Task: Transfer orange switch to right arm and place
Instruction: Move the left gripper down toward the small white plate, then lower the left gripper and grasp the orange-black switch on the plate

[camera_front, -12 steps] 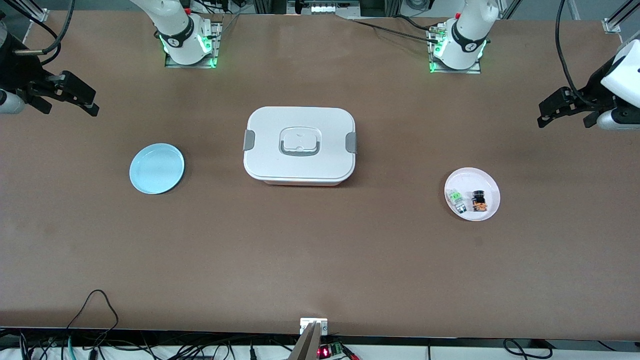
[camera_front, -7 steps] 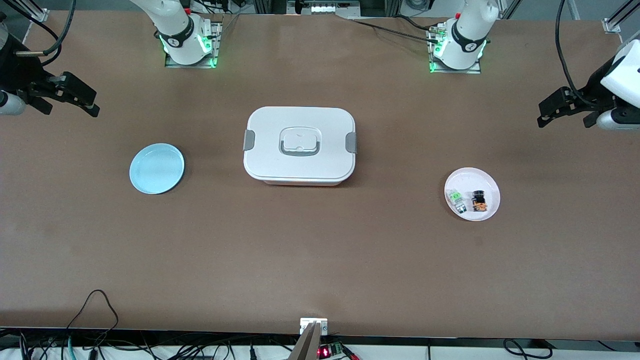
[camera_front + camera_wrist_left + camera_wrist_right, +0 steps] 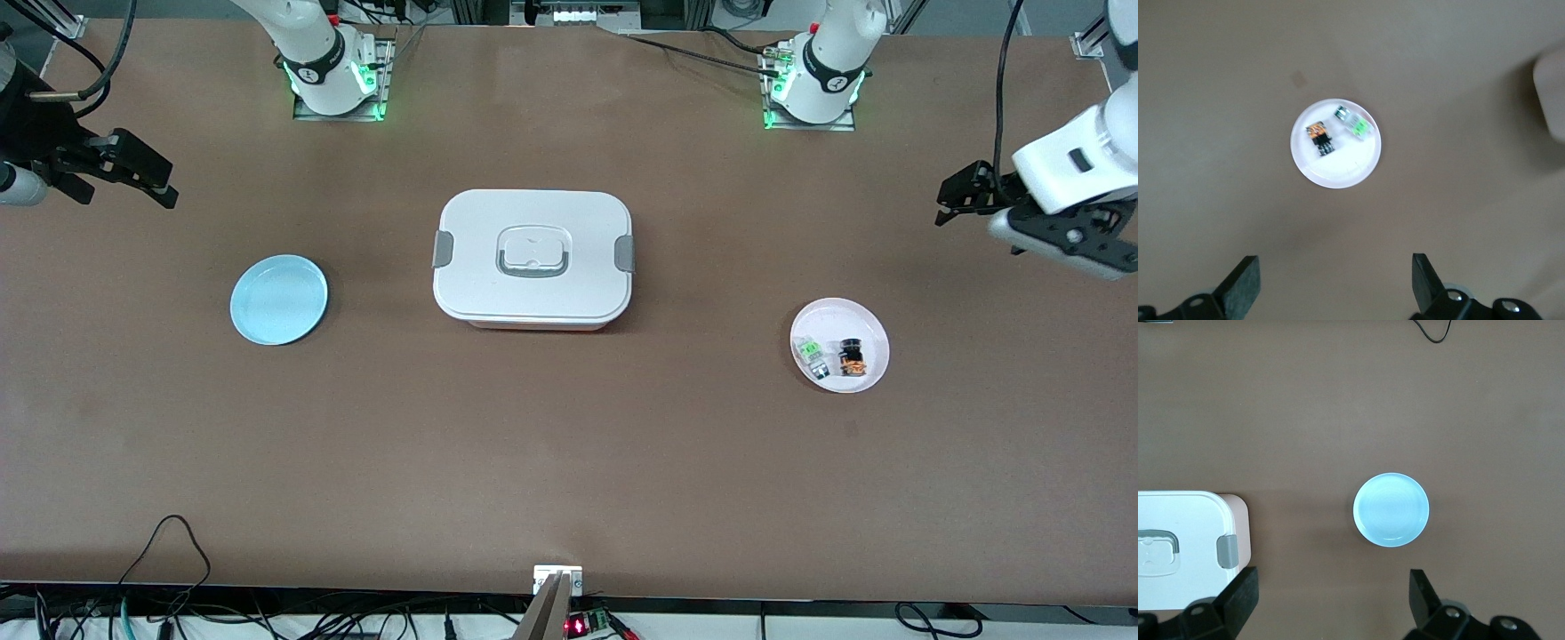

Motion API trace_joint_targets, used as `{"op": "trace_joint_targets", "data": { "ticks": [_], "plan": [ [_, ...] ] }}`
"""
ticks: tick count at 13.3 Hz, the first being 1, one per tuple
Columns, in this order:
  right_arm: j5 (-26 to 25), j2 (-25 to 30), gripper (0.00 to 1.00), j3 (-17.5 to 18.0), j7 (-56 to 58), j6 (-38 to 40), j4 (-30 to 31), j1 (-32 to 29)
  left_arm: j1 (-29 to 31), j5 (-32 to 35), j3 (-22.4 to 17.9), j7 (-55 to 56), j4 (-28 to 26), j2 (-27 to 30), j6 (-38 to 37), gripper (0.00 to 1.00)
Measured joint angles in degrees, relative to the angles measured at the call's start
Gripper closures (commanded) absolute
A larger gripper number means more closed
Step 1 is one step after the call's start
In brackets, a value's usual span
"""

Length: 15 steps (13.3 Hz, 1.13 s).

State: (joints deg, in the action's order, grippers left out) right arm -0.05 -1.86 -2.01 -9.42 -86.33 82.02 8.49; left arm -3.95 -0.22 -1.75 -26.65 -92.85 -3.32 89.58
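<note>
Orange switch (image 3: 852, 357) lying in white dish (image 3: 867, 318) toward left arm's end of bench (image 3: 569, 462), just beside green switch (image 3: 811, 353); nothing gripping it yet. I'm holding left tool (image 3: 969, 191) up over bare bench near dish, fingers spread wide, empty, so I judge pick is next. Right tool (image 3: 133, 173) waiting over its end, wide open, empty, near blue plate (image 3: 278, 299), likely drop spot. Lidded white box (image 3: 533, 260) sitting between dishes.

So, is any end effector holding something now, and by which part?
Nothing is held. The left end effector and right end effector are open over bare table. The orange switch lies in the white dish.
</note>
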Motion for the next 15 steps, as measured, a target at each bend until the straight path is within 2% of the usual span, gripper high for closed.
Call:
{"op": "trace_joint_targets", "data": {
  "ticks": [5, 10, 15],
  "plan": [
    [0.01, -0.02, 0.00, 0.03, -0.01, 0.11, 0.00, 0.01, 0.00, 0.00, 0.09, -17.03, -0.25, -6.62, 0.45, 0.00],
    [0.00, -0.04, 0.00, -0.32, 0.00, 0.18, 0.01, -0.23, 1.31, -2.16, -0.01, -38.47, -0.49, -14.40, 6.70, 0.00],
    [0.01, -0.41, 0.00, -0.09, -0.04, 0.24, 0.05, 0.00, 2.30, -2.33, 0.00, -52.88, -1.11, -20.70, 14.06, 0.00]
  ]
}}
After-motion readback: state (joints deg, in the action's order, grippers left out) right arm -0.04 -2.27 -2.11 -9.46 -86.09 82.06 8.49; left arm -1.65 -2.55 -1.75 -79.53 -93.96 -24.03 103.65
